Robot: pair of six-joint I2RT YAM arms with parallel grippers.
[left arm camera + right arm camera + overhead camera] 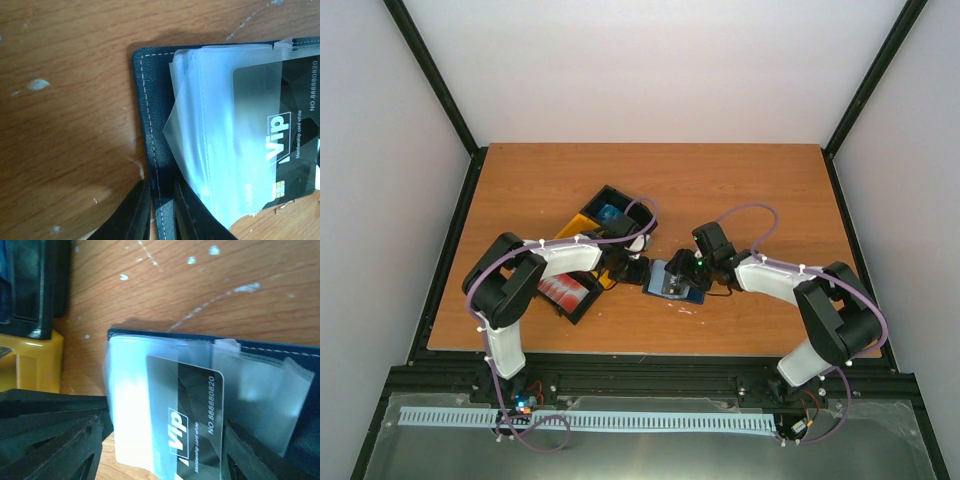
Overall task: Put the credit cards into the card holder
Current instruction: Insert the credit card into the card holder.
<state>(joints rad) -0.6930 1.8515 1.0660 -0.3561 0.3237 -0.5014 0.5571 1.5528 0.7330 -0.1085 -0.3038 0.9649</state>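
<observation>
left gripper (161, 216) pinches the card holder (150, 100); right gripper (165, 440) is spread, so the half-inserted card (190, 405) could slip out.

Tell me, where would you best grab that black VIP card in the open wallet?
Probably by its exposed long side, coming in from the right end effector. The black card has its far long side tucked among the clear sleeves of the card holder, its near long side toward that open end effector.
</observation>
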